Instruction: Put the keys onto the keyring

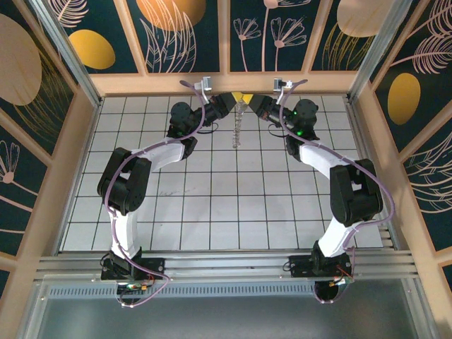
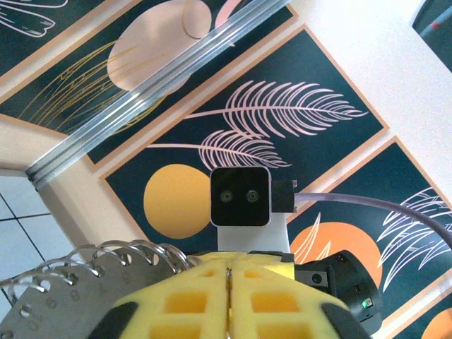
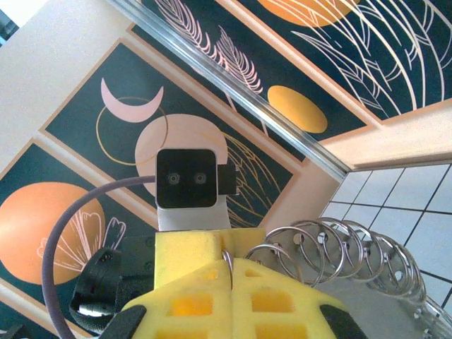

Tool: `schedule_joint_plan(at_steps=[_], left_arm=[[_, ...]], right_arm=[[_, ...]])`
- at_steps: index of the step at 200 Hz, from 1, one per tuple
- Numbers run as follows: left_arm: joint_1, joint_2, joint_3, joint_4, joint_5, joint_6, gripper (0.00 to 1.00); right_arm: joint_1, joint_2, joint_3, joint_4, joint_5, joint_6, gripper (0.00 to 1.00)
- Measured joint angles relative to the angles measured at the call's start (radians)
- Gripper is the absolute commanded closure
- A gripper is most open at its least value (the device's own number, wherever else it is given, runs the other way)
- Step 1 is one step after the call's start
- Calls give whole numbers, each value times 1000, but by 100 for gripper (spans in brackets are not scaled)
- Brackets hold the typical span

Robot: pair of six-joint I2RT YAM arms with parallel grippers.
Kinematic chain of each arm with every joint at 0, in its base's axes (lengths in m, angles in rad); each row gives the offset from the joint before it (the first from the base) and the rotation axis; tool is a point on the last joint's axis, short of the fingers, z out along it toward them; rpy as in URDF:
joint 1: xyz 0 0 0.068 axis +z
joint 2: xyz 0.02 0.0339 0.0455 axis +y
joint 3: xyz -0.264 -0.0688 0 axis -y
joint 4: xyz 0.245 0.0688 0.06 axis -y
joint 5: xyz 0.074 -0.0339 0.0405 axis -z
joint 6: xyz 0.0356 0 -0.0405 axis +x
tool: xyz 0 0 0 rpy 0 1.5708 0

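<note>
Yellow foam pads (image 3: 191, 304) sit right up against the lens on the right wrist view. We see them pressed flat together with one silver ring nipped at the top of the seam, so the right gripper (image 3: 229, 279) is clamped on the keyring (image 3: 332, 247). From that pinch the other rings fan away toward three o'clock, overlapping like a slinky, above a thin metal plate (image 3: 385, 300) punched with small holes.

On the left wrist view, the left gripper (image 2: 228, 282) has its pads closed to a hairline. The rings arc past at nine o'clock, beside or just behind one pad, and we can't tell whether any metal is caught in that seam.

From above, the whole string hangs below the point where the two grippers meet, over the far end of the table (image 1: 212, 205) at twelve o'clock.

How will it handle? We reckon it is light, hard and slick, steel against foam. Each ring is stiff, but the string of them is floppy and free to swing and twist. Our judgement is to hold a single ring near its edge while the other claw steadies a neighbour; grab the whole bunch and it will likely slide.

Beyond the rings, the opposite arm's wrist camera (image 3: 185, 180) stares back, with the painted leaf panels (image 3: 339, 42) behind it.
</note>
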Motion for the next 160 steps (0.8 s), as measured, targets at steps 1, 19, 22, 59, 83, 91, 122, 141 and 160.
schedule_joint_plan(at_steps=[1, 19, 22, 59, 83, 91, 122, 141, 160], left_arm=[[0, 0, 0, -2, 0, 2, 77], [-1, -12, 0, -26, 1, 32, 67], [-1, -16, 0, -35, 1, 35, 66], [16, -71, 5, -135, 22, 127, 59], [32, -84, 40, -214, 46, 189, 57], [36, -84, 56, -245, 58, 212, 57], [44, -84, 129, -387, 114, 300, 57], [45, -75, 188, -460, 159, 349, 57], [45, -61, 230, -509, 196, 381, 57]], right_arm=[[0, 0, 0, -1, -2, 0, 100], [-21, 0, 3, -22, -36, -4, 100], [-24, 0, 5, -27, -44, -8, 100], [-70, 13, 87, -138, -143, -80, 100], [-89, 16, 143, -222, -211, -151, 100], [-95, 21, 159, -243, -235, -171, 100], [-124, 57, 195, -294, -326, -218, 100], [-135, 88, 221, -332, -374, -245, 100], [-138, 101, 232, -368, -402, -269, 100]])
